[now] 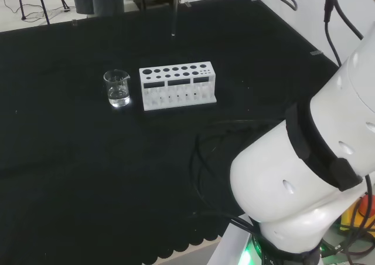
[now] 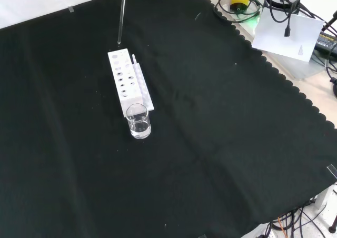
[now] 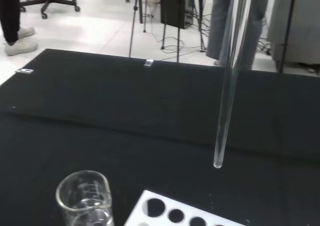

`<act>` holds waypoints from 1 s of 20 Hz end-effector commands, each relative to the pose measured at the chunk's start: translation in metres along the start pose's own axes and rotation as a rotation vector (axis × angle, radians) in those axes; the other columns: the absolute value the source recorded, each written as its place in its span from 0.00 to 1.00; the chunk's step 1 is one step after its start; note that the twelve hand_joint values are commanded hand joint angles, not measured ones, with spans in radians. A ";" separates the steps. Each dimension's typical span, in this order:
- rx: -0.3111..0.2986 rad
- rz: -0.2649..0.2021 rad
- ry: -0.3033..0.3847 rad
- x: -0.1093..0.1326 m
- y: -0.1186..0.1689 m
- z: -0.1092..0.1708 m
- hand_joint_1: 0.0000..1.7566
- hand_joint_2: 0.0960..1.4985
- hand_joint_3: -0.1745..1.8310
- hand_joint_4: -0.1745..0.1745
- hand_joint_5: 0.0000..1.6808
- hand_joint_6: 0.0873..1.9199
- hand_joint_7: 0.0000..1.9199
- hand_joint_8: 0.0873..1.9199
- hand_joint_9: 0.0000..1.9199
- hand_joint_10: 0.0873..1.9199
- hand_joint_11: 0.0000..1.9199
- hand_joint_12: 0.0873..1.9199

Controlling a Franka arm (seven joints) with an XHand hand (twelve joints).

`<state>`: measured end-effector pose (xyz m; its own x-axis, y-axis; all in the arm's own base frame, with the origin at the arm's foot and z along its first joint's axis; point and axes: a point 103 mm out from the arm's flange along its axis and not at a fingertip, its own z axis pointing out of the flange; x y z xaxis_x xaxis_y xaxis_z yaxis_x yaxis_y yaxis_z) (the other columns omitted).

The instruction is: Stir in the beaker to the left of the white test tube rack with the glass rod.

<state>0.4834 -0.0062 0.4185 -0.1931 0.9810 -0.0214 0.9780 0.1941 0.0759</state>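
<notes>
The arm (image 1: 304, 177) is built of big, rounded, glossy white links, with a black band running round the joint between two of them. Small dark round recesses dot the white shells. Black cables (image 1: 337, 19) trail along the upper links and loop round the base, where a green light (image 1: 253, 250) glows.

A matt black cloth (image 2: 221, 143) is spread over the bench. The beaker (image 1: 117, 88) and rod (image 3: 226, 96) are seen as clear, glossy glass, and the rack (image 1: 177, 87) as smooth white plastic.
</notes>
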 end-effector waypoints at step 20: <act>0.064 -0.325 0.049 0.122 0.043 0.044 0.79 0.72 0.09 0.00 0.58 0.30 0.45 0.65 0.57 0.56 0.79 0.37</act>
<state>0.4980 0.1164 0.3818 -0.4810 0.8767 0.0094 0.8766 0.4808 0.0197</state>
